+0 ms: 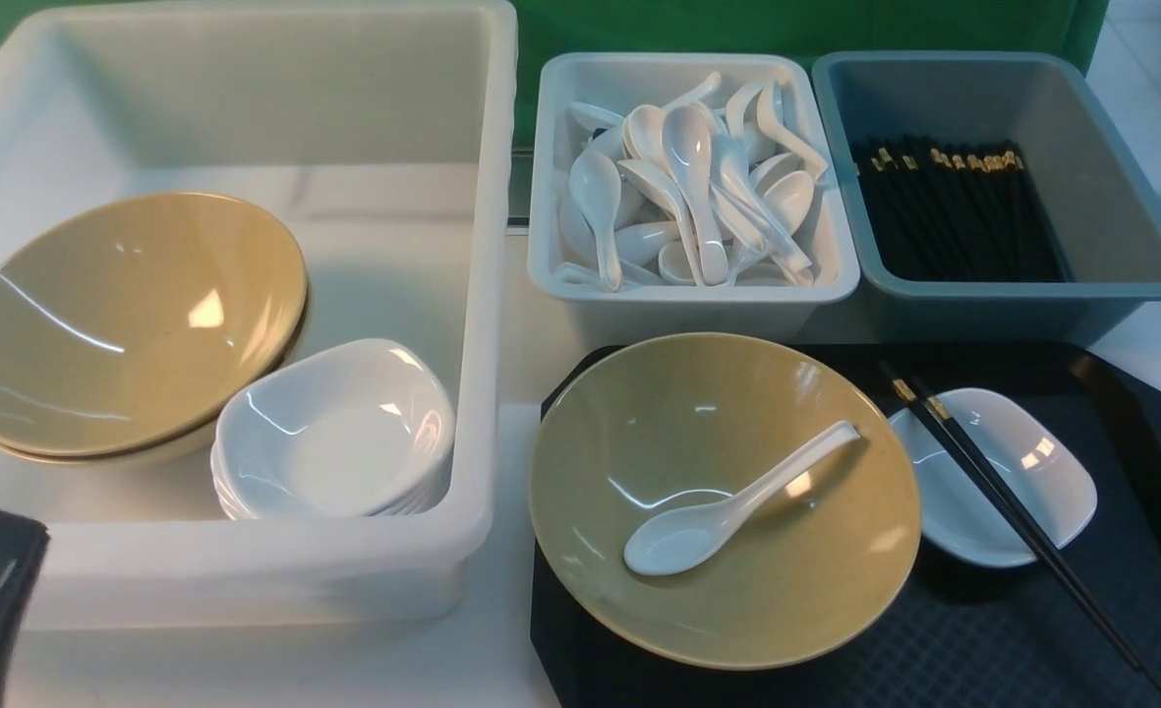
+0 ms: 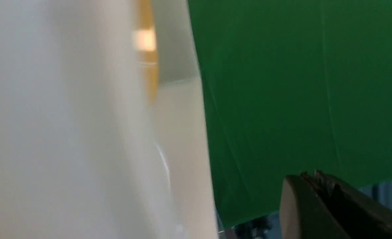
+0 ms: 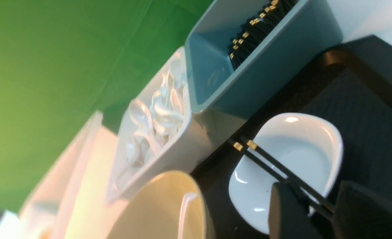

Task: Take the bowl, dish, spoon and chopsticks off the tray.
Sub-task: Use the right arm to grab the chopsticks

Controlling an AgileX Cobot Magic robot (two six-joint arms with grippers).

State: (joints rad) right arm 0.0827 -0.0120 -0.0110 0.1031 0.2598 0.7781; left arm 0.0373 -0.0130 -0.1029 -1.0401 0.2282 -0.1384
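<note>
On the black tray (image 1: 1032, 639) sits the mustard bowl (image 1: 786, 610) with the white spoon (image 1: 727, 506) lying in it. Beside it is the small white dish (image 1: 1042, 462), and the black chopsticks (image 1: 993, 487) rest across it, pointing toward the tray's near right corner. My right gripper (image 3: 318, 196) is out of the front view. Its wrist view shows it hovering on the near side of the chopsticks (image 3: 269, 162) and dish (image 3: 298, 149), jaws apart. My left gripper (image 1: 5, 551) is shut and empty at the near left, beside the big white bin's wall.
A big white bin (image 1: 482, 295) on the left holds stacked tan bowls (image 1: 128, 315) and white dishes (image 1: 334, 433). Behind the tray, a pale bin (image 1: 551, 197) holds spoons and a blue-grey bin (image 1: 1131, 197) holds chopsticks. A green backdrop stands behind.
</note>
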